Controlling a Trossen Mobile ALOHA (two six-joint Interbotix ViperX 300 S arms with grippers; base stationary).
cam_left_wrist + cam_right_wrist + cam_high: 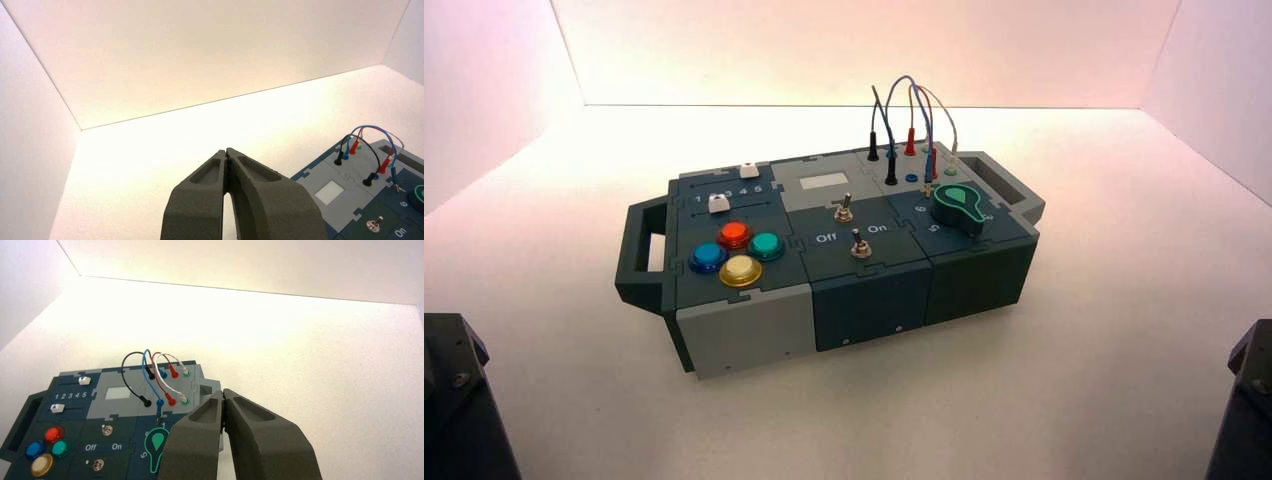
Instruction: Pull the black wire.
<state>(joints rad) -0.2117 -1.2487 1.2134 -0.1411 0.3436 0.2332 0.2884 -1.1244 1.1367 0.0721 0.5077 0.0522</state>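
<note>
Currently, black jumper wire [123,371] arched lengthwise between far and near edges of grey socket panel [131,407]; both grippers' [226,152] [223,392] fingertips held together.

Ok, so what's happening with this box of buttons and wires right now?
Nobody is handling anything at this moment. The left gripper is shut, off to the left of the box, and the right gripper is shut, off to its right. The black wire has both ends plugged in on the grey panel at the back of the box, so it has not been pulled out. One end of the blue wire hangs loose, out of its socket.
</note>
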